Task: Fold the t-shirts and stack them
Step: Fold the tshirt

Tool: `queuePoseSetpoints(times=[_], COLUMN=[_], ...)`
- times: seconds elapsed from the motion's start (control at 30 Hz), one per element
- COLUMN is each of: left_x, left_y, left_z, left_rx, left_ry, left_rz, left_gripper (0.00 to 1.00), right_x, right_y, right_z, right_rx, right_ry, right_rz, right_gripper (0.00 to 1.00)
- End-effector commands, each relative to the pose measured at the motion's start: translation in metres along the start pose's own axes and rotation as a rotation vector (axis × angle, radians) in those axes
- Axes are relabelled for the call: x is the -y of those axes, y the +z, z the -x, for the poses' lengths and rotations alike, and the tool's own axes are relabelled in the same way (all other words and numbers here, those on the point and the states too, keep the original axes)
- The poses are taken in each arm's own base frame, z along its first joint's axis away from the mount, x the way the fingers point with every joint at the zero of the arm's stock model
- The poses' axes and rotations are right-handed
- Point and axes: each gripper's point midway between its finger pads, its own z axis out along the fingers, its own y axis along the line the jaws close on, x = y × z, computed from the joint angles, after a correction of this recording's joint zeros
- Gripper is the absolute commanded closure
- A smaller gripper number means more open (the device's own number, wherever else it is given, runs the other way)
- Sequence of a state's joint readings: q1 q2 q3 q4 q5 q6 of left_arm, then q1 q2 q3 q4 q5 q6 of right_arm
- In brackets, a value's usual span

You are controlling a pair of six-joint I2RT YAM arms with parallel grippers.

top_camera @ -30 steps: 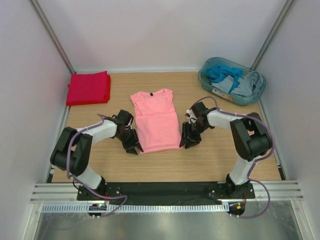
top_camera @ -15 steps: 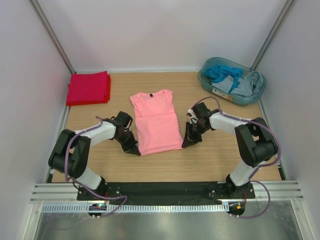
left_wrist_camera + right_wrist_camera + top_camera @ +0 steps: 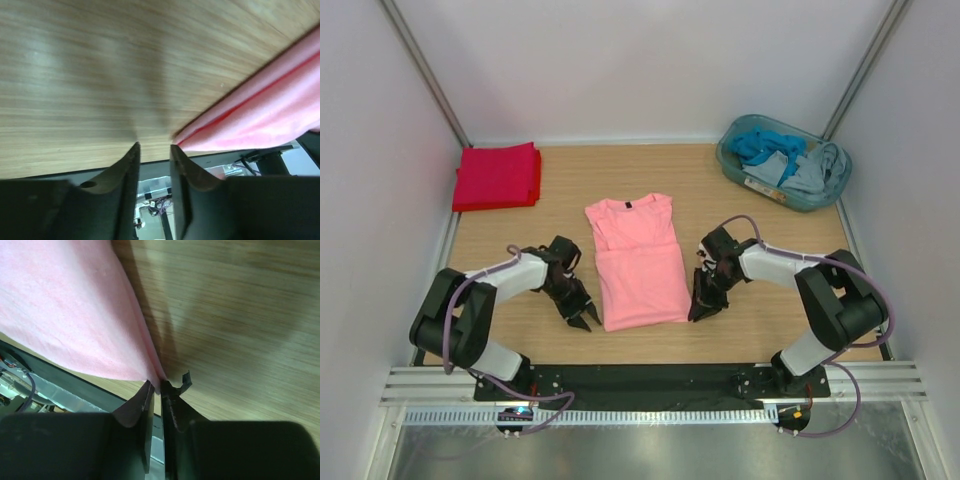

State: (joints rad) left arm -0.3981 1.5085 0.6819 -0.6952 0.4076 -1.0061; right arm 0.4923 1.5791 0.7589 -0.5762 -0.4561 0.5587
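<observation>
Pinching the near hem corner of the salmon-pink t-shirt (image 3: pixel 638 265), my right gripper (image 3: pixel 159 384) looks clenched on the cloth. My left gripper (image 3: pixel 154 146) stands slightly parted and empty, with its corner just beside one finger. Lifting now would likely drag the fold lopsided. Farther off, the red t-shirt (image 3: pixel 498 176) lies folded at the far left.

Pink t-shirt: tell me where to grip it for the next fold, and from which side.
Grip the pink t-shirt at its two near hem corners: left gripper from the left, right gripper from the right, fingers low. It lies flat, sleeves folded in, collar far, so only edges offer a pinch.
</observation>
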Motion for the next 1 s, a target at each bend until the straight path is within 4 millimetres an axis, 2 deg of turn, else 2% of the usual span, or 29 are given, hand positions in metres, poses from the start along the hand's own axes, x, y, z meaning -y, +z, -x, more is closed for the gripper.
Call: queuePoseSetpoints(times=[0.0, 0.1, 0.17, 0.33, 0.43, 0.57, 0.63, 0.67, 0.73, 0.77, 0.8, 0.87, 0.97], left_x=[0.007, 0.013, 0.019, 0.017, 0.018, 0.011, 0.011, 0.010, 0.009, 0.009, 0.011, 0.013, 0.019], left_y=[-0.012, -0.012, -0.009, 0.006, 0.012, 0.021, 0.023, 0.023, 0.023, 0.022, 0.021, 0.020, 0.014], left_z=[-0.007, -0.005, -0.006, -0.008, -0.007, -0.007, -0.007, -0.009, -0.009, -0.009, -0.009, -0.009, -0.012], left_rx=[0.005, 0.018, 0.012, -0.015, -0.016, -0.022, -0.026, -0.029, -0.030, -0.030, -0.023, -0.024, -0.039], left_ry=[0.009, 0.024, 0.037, 0.036, 0.047, 0.040, 0.042, 0.042, 0.042, 0.042, 0.047, 0.043, 0.039], left_rz=[-0.048, -0.090, -0.136, -0.164, -0.178, -0.161, -0.167, -0.165, -0.166, -0.169, -0.176, -0.181, -0.203], left_gripper=[0.64, 0.58, 0.56, 0.55, 0.54, 0.54, 0.58, 0.61, 0.72, 0.76, 0.87, 0.97, 1.00], right_x=[-0.003, -0.004, -0.001, -0.002, 0.000, 0.000, 0.000, -0.001, -0.002, -0.003, -0.004, -0.005, -0.010], right_y=[-0.005, -0.009, -0.010, -0.006, -0.005, -0.002, -0.002, -0.002, -0.004, -0.005, -0.005, -0.009, -0.016], right_z=[-0.002, -0.004, -0.006, -0.005, -0.001, 0.001, 0.001, 0.002, 0.001, 0.001, 0.001, 0.001, 0.002], right_rx=[0.031, 0.044, 0.048, 0.044, 0.047, 0.045, 0.044, 0.046, 0.050, 0.055, 0.057, 0.064, 0.076], right_ry=[0.030, 0.024, 0.013, -0.009, -0.022, -0.029, -0.026, -0.028, -0.027, -0.032, -0.033, -0.039, -0.041], right_rz=[-0.008, -0.005, -0.010, 0.002, -0.008, -0.008, -0.007, -0.005, -0.002, 0.003, 0.005, 0.009, 0.014], right_gripper=[0.76, 0.61, 0.59, 0.59, 0.62, 0.66, 0.69, 0.74, 0.80, 0.88, 0.92, 0.99, 0.99])
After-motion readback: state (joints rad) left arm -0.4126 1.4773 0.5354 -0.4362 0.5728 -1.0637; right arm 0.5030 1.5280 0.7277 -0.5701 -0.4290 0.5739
